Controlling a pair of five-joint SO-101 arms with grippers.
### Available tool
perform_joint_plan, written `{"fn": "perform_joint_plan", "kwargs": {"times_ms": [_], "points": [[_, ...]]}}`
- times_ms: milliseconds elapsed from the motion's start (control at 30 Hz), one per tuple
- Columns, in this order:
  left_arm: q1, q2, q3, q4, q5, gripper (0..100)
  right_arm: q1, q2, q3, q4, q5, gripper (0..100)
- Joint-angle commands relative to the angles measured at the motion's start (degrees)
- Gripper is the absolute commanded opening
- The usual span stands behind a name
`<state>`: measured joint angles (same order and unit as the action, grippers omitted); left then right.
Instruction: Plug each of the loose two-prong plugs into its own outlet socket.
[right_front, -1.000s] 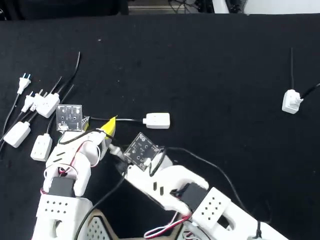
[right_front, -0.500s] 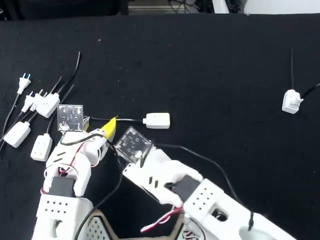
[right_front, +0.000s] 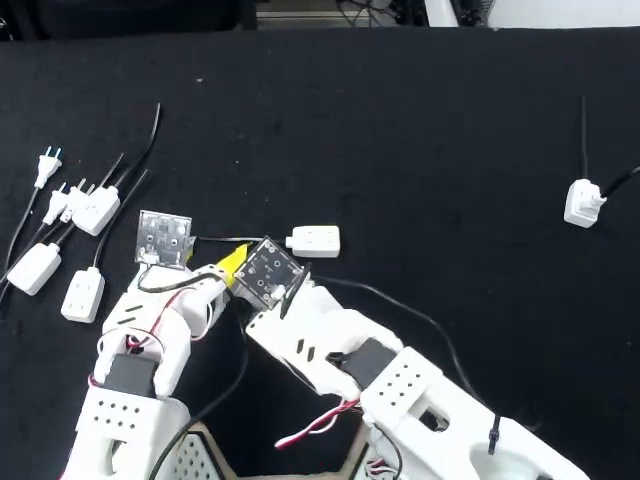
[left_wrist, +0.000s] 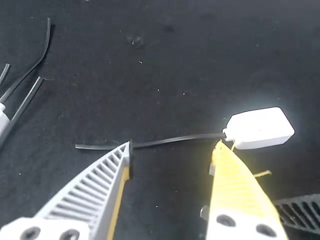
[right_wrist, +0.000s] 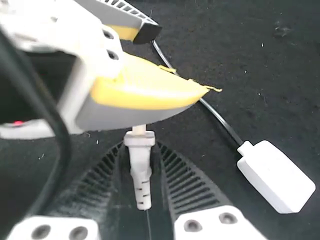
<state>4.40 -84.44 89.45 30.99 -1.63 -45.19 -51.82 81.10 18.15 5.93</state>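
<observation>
A white outlet socket (right_front: 315, 239) lies mid-table, and its black cord (left_wrist: 175, 141) runs left between the fingers of my left gripper (left_wrist: 173, 150). That gripper is open, one finger grey and the other yellow (right_front: 232, 262), and it hovers low over the cord just left of the socket (left_wrist: 260, 128). My right gripper (right_wrist: 140, 150) is shut on a white two-prong plug (right_wrist: 139, 172), gripping its body between black fingers. The plug's front end sits right under the left gripper's yellow finger (right_wrist: 145, 97). The socket (right_wrist: 275, 175) lies a short way beyond.
Several loose white plugs (right_front: 75, 200) and sockets (right_front: 35, 268) with black cords lie at the table's left edge. Another white plug with a cord (right_front: 582, 203) sits far right. The table's back half is open black cloth.
The right arm has swung left and forward, bringing its plug up against the left gripper's yellow finger. The left arm has shifted slightly right toward the socket.
</observation>
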Motion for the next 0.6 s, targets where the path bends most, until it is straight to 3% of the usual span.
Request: {"fn": "perform_joint_plan", "kwargs": {"times_ms": [0, 233, 567], "points": [[0.75, -0.18, -0.57, -1.14, -1.14, 26, 1.49, -1.98, -2.68, 0.00, -0.09, 1.1], [0.75, -0.09, -0.57, -1.14, -1.23, 26, 1.49, -13.67, -2.51, 9.14, -0.09, 1.1], [0.75, -0.35, -0.57, -1.14, -1.23, 26, 1.49, -21.14, 1.63, 9.49, -0.09, 1.1]]}}
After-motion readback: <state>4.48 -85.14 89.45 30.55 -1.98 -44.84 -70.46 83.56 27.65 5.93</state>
